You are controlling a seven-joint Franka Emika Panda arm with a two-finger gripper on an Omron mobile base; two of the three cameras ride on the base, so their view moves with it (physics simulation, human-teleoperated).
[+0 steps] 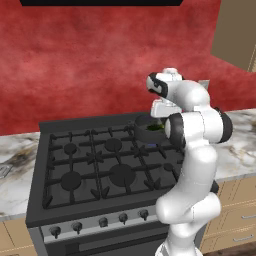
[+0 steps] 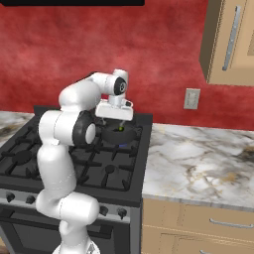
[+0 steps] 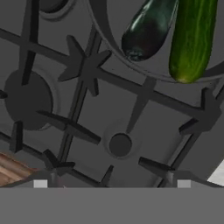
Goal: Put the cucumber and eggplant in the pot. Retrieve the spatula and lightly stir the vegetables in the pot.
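Note:
The dark pot (image 1: 145, 131) (image 2: 111, 136) sits on the stove's rear right burner. In the hand view its rim (image 3: 101, 26) curves across the top, and inside it lie the glossy dark eggplant (image 3: 148, 28) and the green cucumber (image 3: 192, 39) side by side. A bit of green shows in the pot from the base views too. My gripper (image 2: 118, 121) (image 3: 112, 183) hovers just above the pot's near side, looking down at the burner in front of it, jaws open wide and holding nothing. The spatula is out of view.
Black burner grates (image 3: 83, 65) cover the stove top (image 1: 90, 165), with knobs (image 1: 103, 221) along the front. Marble counter (image 2: 198, 158) runs to the right, under a wall outlet (image 2: 191, 98) and an upper cabinet (image 2: 230, 39). More counter (image 1: 15, 160) lies to the left.

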